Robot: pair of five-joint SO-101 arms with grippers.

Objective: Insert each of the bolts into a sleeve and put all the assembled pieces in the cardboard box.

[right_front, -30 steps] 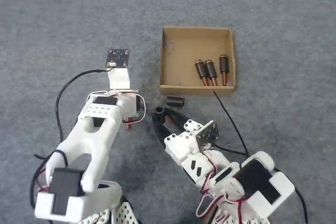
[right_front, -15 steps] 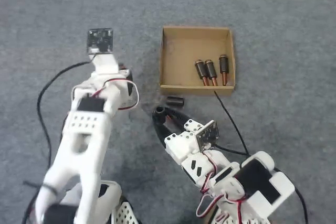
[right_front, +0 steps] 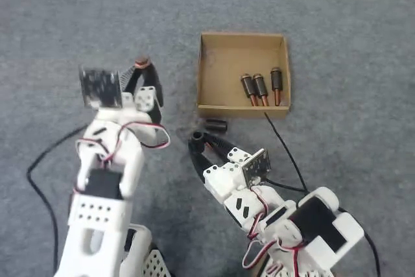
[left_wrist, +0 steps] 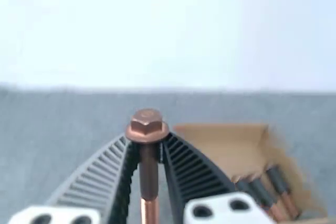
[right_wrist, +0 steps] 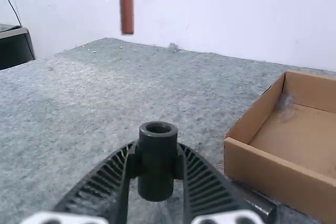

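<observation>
Black ribbed fingers [left_wrist: 113, 166] of the left hand [right_front: 141, 72] are clamped on a copper bolt [left_wrist: 148, 177], gripping the shank just under its hexagonal head. The bolt stands upright, head on top, raised over the counter [right_front: 337, 43] to the left of the cardboard box [right_front: 243, 109]. In the right wrist view its lower shank [right_wrist: 126, 3] hangs well above the grey felt surface.

Nearer and to the right, the right hand [right_front: 196, 139] is closed around a black sleeve [right_wrist: 156, 161]. The sleeve is upright with its open bore facing up, low over the counter, just short of the box's near left corner.

A second sleeve [right_front: 216, 124] lies on its side on the counter, just beside the box's near wall and a little right of the held one.

Inside the box, three assembled pieces [right_front: 260, 87] lie side by side in the right half. Their dark sleeves point toward the far wall and their copper ends toward the near wall. The box's left half shows bare cardboard floor.
</observation>
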